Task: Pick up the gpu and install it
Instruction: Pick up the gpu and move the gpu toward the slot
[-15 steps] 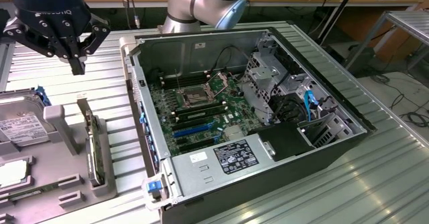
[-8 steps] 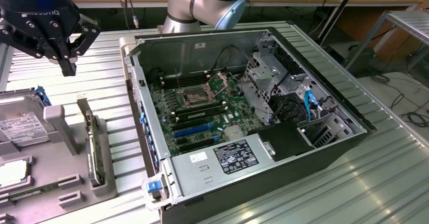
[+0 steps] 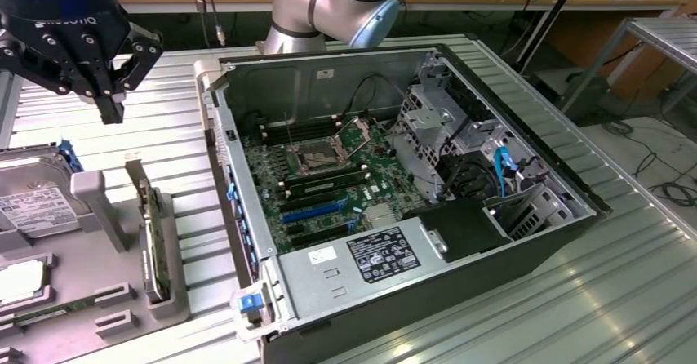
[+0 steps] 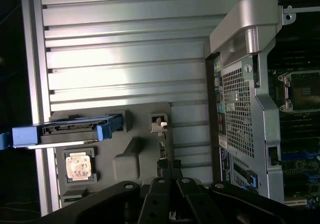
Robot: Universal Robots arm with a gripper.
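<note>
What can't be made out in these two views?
- gpu: exterior view, stands edge-on in the gray holder, fan face hidden.
- Hard drive: exterior view, cut off by that view's left edge.
- Label inside the PC case: exterior view, print too small.
- Holder: wrist view, partly covered by the gripper.

a ribbed, silver metal table carries everything, and its long slats catch the light. an open computer case lies on its side on the slats, toward the exterior view's right, with its open face turned up. beside it, at the exterior view's left, a grey moulded holder tray sits flat on the table. a narrow strip of bare slats separates the tray from the case.
</note>
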